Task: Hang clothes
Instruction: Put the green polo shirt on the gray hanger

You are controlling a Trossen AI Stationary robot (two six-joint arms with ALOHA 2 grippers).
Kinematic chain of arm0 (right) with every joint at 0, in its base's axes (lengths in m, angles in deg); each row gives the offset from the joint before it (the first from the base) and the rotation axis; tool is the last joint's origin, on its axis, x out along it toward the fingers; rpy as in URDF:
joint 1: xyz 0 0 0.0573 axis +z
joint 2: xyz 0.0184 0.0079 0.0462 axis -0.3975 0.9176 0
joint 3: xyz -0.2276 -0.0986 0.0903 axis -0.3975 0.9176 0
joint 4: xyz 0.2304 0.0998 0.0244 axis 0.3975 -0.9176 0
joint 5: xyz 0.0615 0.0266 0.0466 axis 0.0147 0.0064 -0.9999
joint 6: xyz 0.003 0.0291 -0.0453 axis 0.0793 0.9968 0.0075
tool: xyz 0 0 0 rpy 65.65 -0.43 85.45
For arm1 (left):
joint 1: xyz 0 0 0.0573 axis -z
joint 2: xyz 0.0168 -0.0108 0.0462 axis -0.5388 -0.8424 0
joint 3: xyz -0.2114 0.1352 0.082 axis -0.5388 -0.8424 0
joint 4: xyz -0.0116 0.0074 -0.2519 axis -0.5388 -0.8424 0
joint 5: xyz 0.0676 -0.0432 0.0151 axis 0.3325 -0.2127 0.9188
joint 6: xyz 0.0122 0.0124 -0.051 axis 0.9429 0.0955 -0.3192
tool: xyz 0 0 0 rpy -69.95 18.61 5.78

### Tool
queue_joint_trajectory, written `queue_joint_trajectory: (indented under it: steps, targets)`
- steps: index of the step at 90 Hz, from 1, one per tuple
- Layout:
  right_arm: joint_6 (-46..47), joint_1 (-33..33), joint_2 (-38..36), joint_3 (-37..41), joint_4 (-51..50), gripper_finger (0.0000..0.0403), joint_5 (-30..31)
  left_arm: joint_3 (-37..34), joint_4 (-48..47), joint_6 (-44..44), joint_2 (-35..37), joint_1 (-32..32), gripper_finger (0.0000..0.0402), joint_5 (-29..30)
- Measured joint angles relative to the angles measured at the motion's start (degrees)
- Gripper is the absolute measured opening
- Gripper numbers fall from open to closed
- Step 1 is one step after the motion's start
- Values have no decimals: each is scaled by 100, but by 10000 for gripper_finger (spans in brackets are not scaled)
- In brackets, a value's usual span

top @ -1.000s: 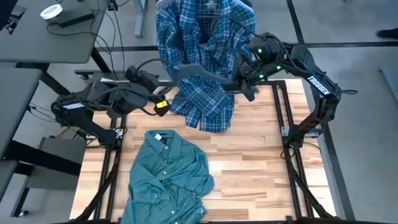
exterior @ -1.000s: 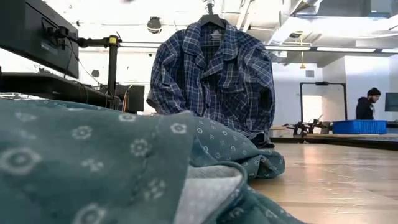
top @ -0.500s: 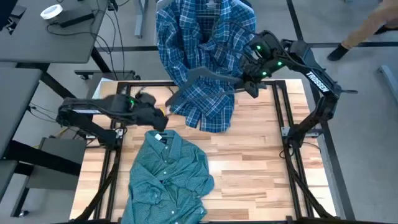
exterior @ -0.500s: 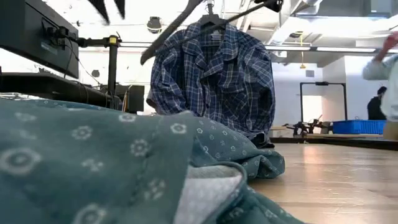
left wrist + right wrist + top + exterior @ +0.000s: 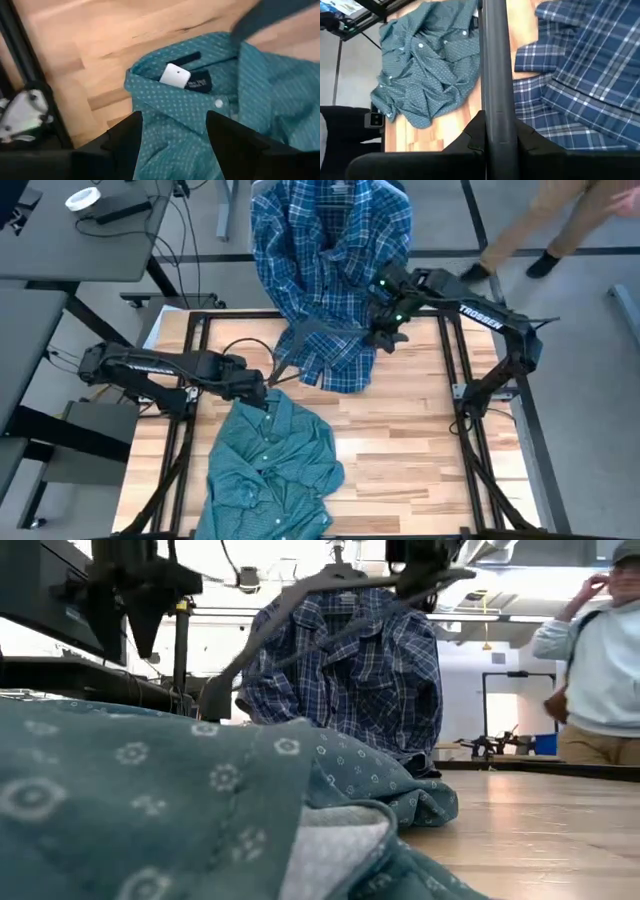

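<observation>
Green shirt collar just below the spread-fingered, empty left gripper; right gripper clamps hanger over plaid shirt.

The green dotted collared shirt lies crumpled on the table, collar open with a white tag inside, directly under the spread fingers of the left gripper. The blue-white plaid shirt hangs upright, its hem draping onto the table just beside the right gripper.
</observation>
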Motion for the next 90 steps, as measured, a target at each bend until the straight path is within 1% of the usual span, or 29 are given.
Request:
queue_joint_trajectory:
  steps: [11, 29, 43, 48, 56, 69, 78, 90]
  targets:
    - [41, 56, 0, 211, 197, 22, 13, -680, 298, -319, 131, -243, 200, -15]
    - [136, 228, 0, 262, 363, 22, -11, -1796, 1859, -533, 118, -548, 200, -92]
    - [205, 282, -2, 262, 437, 22, -9, -2453, 2369, -861, 114, -700, 200, -100]
    - [219, 304, -2, 262, 445, 22, -7, -2629, 2598, -926, 116, -721, 200, -211]
    - [221, 302, -2, 262, 446, 22, -6, -2798, 2745, -995, 114, -721, 200, -418]
    - [232, 301, -2, 262, 453, 22, -4, -2827, 3061, -962, 116, -710, 193, -543]
    - [233, 300, -4, 262, 496, 22, 14, -2824, 3228, -940, 116, -725, 164, -519]
    - [273, 289, -7, 262, 643, 22, 28, -2809, 3463, -635, 116, -752, 113, -499]
